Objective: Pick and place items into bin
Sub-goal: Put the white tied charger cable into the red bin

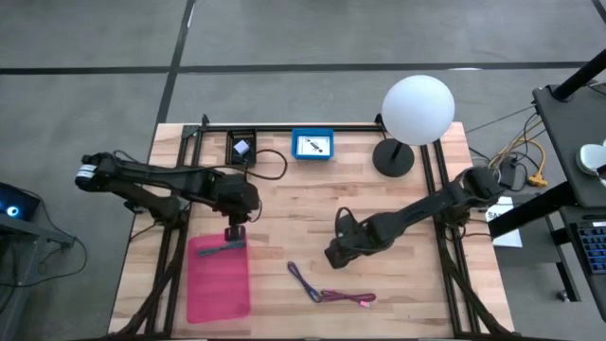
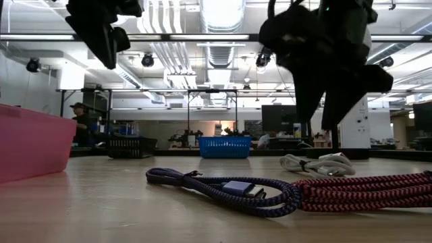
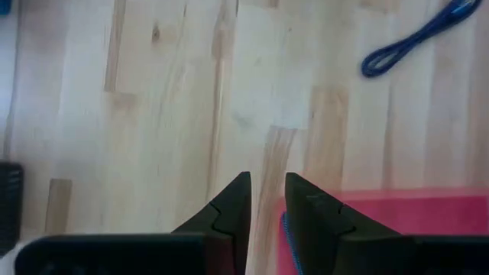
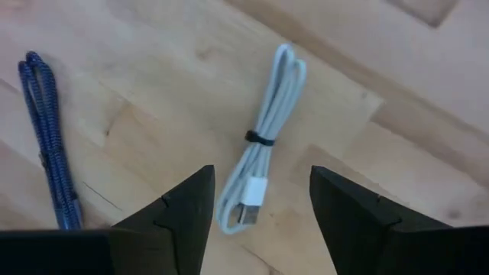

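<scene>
A purple-pink braided cord (image 1: 329, 292) (image 2: 270, 192) lies loose on the wooden table near its near edge. A white cable bundle (image 4: 263, 137) (image 2: 317, 163), tied with a dark band, lies flat on the table. My right gripper (image 4: 263, 179) (image 1: 336, 254) hangs open above the bundle, one finger on either side, not touching it. My left gripper (image 3: 267, 183) (image 1: 235, 233) hovers over the far rim of the pink bin (image 1: 218, 284) (image 3: 428, 221), fingers a little apart and holding nothing. A thin dark item (image 1: 222, 248) lies inside the bin.
At the far edge stand a black tray (image 1: 241, 147) holding a small lavender piece, a small blue basket (image 1: 312, 145) with a white card, and a white globe lamp (image 1: 417, 109) on its black base. Bare wood shows between the two arms.
</scene>
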`<state>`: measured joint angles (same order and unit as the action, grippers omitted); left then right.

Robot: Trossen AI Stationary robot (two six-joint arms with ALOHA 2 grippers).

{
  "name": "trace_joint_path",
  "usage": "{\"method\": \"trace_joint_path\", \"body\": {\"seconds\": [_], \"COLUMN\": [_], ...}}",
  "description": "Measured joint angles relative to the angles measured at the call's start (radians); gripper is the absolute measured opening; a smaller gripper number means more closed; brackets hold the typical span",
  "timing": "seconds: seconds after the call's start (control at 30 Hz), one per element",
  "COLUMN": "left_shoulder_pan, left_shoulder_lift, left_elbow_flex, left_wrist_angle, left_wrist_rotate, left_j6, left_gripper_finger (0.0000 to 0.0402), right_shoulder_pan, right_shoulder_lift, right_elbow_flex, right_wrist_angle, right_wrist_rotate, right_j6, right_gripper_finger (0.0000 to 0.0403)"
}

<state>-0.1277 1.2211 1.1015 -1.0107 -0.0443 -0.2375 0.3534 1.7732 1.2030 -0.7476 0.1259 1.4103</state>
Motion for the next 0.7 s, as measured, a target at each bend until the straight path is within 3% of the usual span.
{"method": "trace_joint_path", "body": {"seconds": [0.6, 0.7], "left_shoulder_pan": [-0.001, -0.001], "left_shoulder_lift": [-0.018, -0.018], "left_elbow_flex": [-0.003, -0.007], "left_wrist_angle": [0.009, 0.008], "left_wrist_rotate": [0.001, 0.001], "left_j6": [0.008, 0.009], "left_gripper_finger": [0.0066, 0.0066], "right_shoulder_pan": [0.003, 0.003], "right_shoulder_lift": [0.16, 0.165], "right_elbow_flex": [0.003, 0.004], "right_wrist_angle": [0.095, 0.101], "right_wrist_rotate": [-0.103, -0.134], "right_j6": [0.049, 0.049], "right_gripper_finger": [0.02, 0.0185]}}
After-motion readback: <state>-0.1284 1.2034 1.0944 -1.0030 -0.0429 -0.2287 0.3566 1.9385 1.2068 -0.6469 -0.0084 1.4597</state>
